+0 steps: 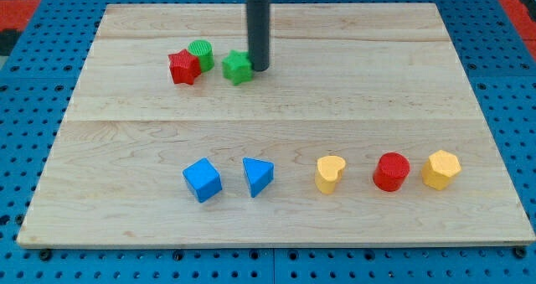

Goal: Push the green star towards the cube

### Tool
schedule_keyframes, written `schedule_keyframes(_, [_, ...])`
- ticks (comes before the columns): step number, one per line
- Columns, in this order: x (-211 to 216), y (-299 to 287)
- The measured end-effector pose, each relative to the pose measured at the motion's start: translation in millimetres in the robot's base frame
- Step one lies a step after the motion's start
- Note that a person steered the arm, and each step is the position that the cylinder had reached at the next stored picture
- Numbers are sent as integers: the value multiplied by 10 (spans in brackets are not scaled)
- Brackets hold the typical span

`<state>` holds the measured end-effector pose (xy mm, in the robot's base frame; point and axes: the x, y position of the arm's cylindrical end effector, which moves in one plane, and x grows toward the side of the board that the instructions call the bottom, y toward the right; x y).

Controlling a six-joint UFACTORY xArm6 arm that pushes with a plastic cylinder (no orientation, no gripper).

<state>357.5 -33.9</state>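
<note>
The green star (238,67) lies in the upper middle of the wooden board (419,91). My tip (259,69) stands just to the star's right, touching or nearly touching it. The blue cube (202,180) sits near the view's bottom, left of centre, well below the star. The rod rises from the tip to the view's top.
A red star (183,67) and a green cylinder (201,54) sit close together left of the green star. Along the bottom row, right of the cube: a blue triangle (257,177), a yellow heart (330,173), a red cylinder (391,172), a yellow hexagon (440,169).
</note>
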Motion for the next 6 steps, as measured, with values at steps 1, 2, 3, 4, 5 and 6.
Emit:
schedule_keyframes(1, [-69, -316])
schedule_keyframes(2, [-290, -20])
schedule_keyframes(3, [-315, -482])
schedule_keyframes(4, [145, -1125])
schedule_keyframes(5, [645, -1373])
schedule_keyframes(6, [211, -1047])
